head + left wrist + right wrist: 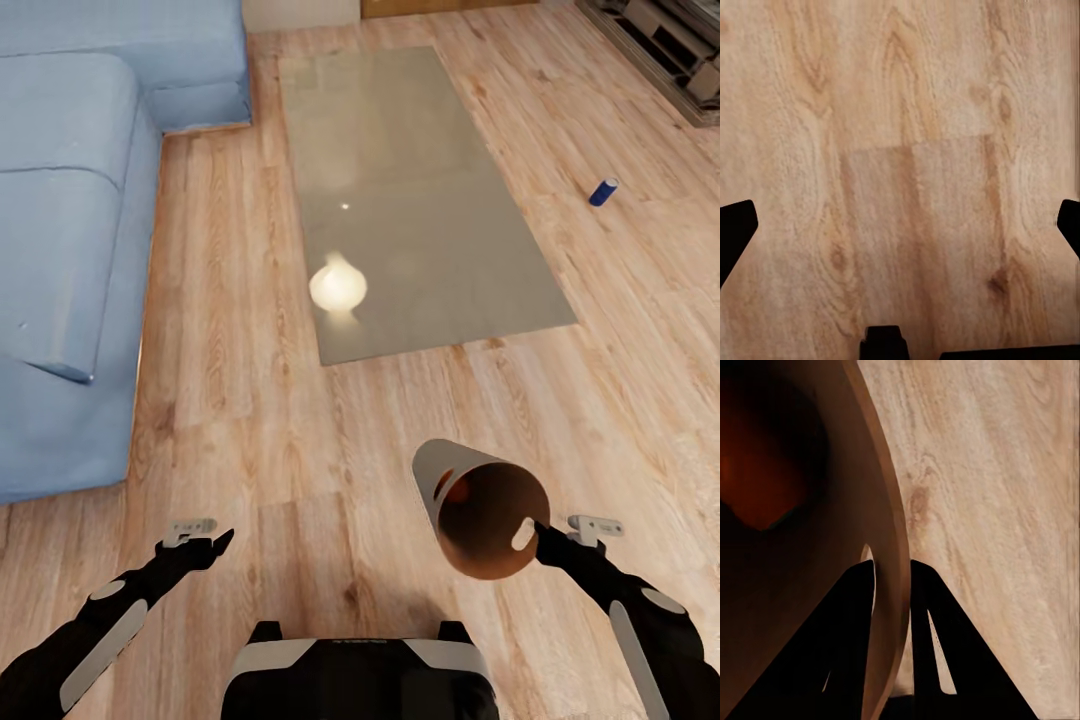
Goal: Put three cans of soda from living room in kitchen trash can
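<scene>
Here, copper-lined tapered trash can [480, 510], orange can [458, 490] inside

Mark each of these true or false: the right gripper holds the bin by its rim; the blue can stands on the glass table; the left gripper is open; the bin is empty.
1. The right gripper holds the bin by its rim: true.
2. The blue can stands on the glass table: false, it lies on the wood floor beside it.
3. The left gripper is open: true.
4. The bin is empty: false, something orange sits inside.
</scene>
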Tool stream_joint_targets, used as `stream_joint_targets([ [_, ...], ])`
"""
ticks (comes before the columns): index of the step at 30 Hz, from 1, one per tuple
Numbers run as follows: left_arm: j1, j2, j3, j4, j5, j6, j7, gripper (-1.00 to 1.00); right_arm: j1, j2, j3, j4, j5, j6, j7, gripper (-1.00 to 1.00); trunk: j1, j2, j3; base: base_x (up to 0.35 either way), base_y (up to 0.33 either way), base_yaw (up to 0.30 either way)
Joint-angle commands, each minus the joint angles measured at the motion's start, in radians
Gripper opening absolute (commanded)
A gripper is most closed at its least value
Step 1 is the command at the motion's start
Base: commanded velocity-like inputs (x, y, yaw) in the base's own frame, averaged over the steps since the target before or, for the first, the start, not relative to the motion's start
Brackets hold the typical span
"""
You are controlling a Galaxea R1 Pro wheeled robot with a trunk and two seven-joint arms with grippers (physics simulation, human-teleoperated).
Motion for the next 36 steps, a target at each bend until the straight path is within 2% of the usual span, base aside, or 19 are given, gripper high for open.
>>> stream_joint_targets([
  [1,0.0,0.0,0.0,0.0,0.0,0.0,0.001,1.0,0.0,0.001,-0.008,0.0,-0.017,0.002,0.008,-1.0,-0.004,0.007,0.004,0.0,0.0,-0.22],
  [7,0.0,0.0,0.0,0.0,-0.001,0.0,0.003,1.0,0.0,0.007,-0.035,0.007,-0.018,0.0,0.007,-1.0,-0.027,0.049,0.029,0.0,0.0,-0.22],
  [18,0.0,0.0,0.0,0.0,-0.001,0.0,0.003,1.0,0.0,0.008,-0.046,0.032,-0.018,-0.005,0.006,-1.0,-0.069,0.126,0.074,0.0,0.0,-0.218],
  [26,0.0,0.0,0.0,0.001,-0.001,0.0,0.003,1.0,0.028,0.007,-0.047,0.059,-0.018,-0.117,0.006,-1.0,-0.1,0.182,0.109,0.0,0.0,-0.189],
  [36,0.0,-0.001,0.0,0.018,-0.003,0.0,0.003,1.0,0.039,0.011,-0.045,0.077,-0.019,-0.133,0.007,-1.0,-0.138,0.252,0.154,0.0,0.0,-0.148],
])
